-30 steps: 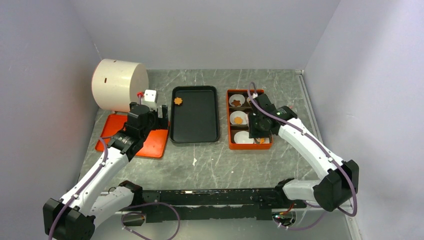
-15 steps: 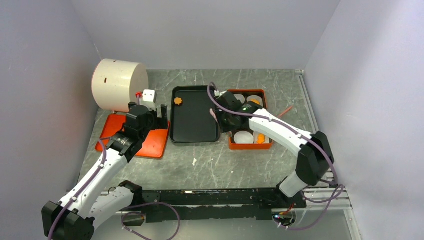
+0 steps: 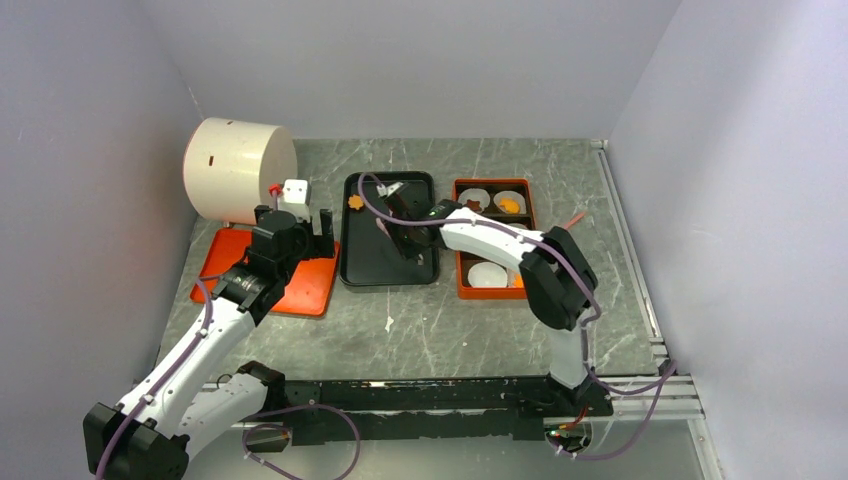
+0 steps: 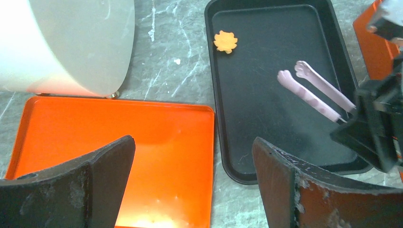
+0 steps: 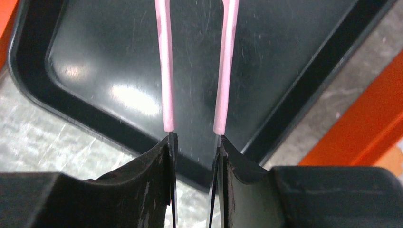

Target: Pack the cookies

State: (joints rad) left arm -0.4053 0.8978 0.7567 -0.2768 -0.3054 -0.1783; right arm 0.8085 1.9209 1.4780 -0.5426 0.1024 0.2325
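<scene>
Cookie [image 4: 225,41] sits in the black tray [image 4: 285,42], right gripper [image 5: 195,142] pinching pink tongs [image 4: 311,96] nearby (left gripper [image 4: 192,141] spread).

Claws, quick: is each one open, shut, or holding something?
Left claw: open, holding nothing.
Right claw: closed on the pink tongs, over the black tray.

Pink tweezers [image 5: 165,71], tips off-frame (right wrist view)
</scene>
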